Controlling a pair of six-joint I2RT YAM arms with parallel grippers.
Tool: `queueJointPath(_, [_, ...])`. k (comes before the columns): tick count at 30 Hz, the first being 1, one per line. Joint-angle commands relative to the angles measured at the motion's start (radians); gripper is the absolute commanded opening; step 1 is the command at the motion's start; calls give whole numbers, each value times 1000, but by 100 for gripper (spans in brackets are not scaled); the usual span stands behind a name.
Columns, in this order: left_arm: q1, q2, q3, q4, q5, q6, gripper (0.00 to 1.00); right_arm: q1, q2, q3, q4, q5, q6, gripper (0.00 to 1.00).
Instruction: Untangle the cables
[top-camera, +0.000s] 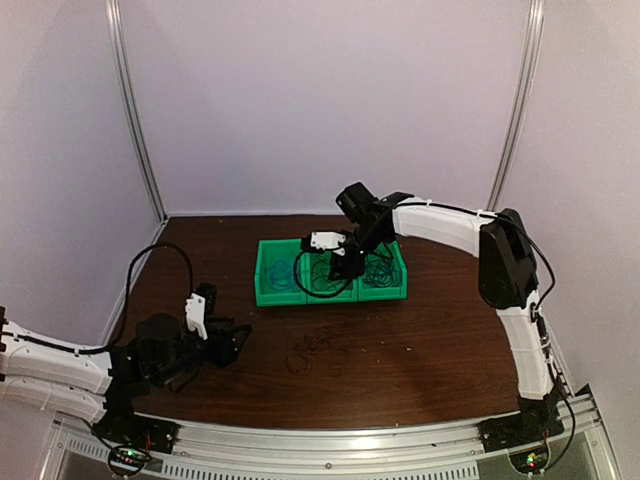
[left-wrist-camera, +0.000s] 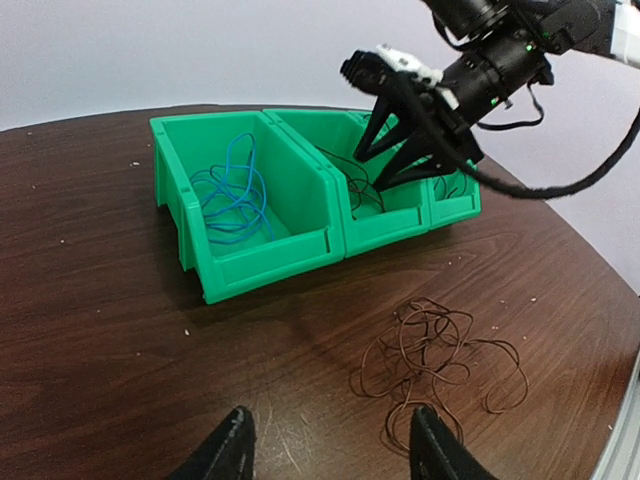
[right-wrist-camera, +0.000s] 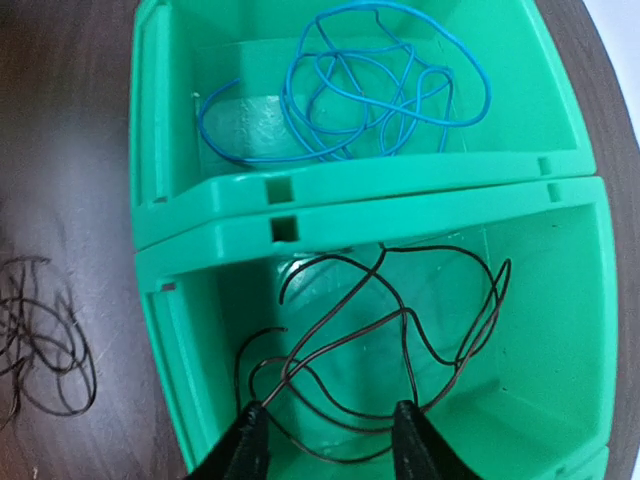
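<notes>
While my right gripper (right-wrist-camera: 330, 432) is hanging half-open just above the black cable (right-wrist-camera: 340, 342) in the middle green bin (right-wrist-camera: 560, 330), the blue cable (right-wrist-camera: 350, 90) is lying in the neighbouring bin (right-wrist-camera: 160, 100); my left gripper (left-wrist-camera: 330, 445) is hanging open, empty

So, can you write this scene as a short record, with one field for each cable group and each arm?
blue cable: coiled in end bin
black cable: in middle bin, below right fingers
tangle: dark cables, loose on table, in front of middle bin
right fingers: open, over middle bin
left fingers: open, empty, low over table
</notes>
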Motion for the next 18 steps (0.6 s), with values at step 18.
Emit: queueJointPath(18, [-1, 452, 245, 73, 227, -3, 49, 87, -484, -658, 206, -137, -6, 48])
